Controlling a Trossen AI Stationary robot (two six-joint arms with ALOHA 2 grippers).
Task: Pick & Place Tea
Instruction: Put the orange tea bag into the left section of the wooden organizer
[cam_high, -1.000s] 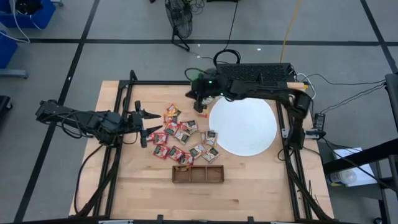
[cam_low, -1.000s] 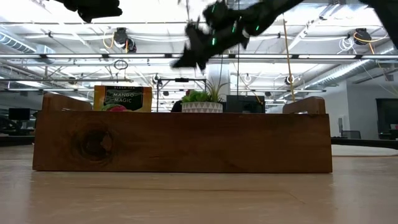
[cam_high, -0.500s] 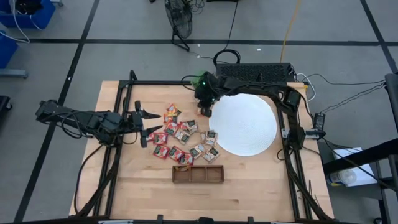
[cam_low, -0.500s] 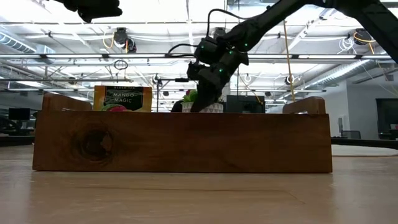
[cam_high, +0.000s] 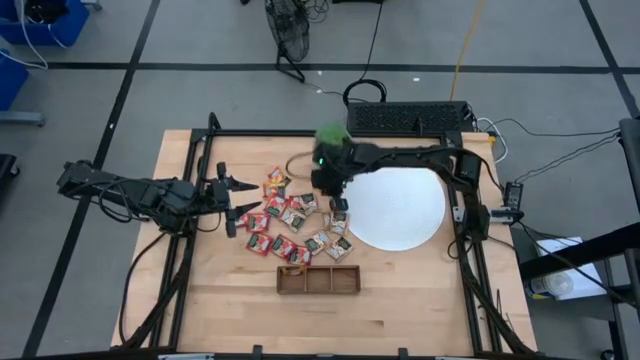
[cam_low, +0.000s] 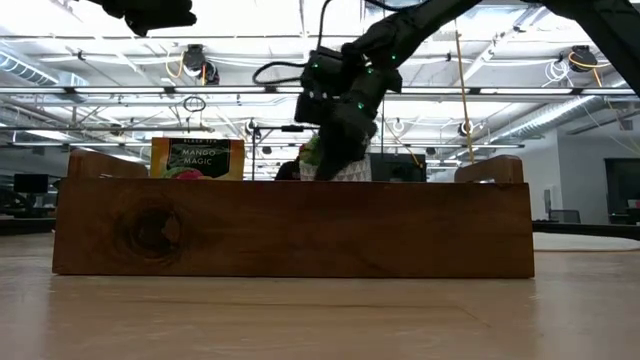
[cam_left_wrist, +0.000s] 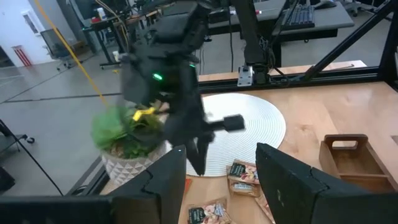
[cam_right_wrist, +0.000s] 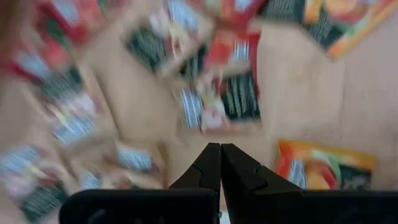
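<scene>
The right gripper (cam_right_wrist: 220, 163), fingers pressed together, is hanging above blurred tea sachets (cam_right_wrist: 219, 102) (prints unreadable); the left gripper (cam_high: 229, 208) is waiting spread apart.

You get even, bright overhead light on the desk (cam_high: 400, 300), with only soft shadows. At table height, ceiling lights (cam_low: 195, 58) glare white and the wooden tray (cam_low: 290, 228) reads sharp. Your right wrist view is smeared with motion blur across the tea sachets (cam_right_wrist: 217, 99). In the left wrist view, the potted plant (cam_left_wrist: 124, 134) blurs too.
</scene>
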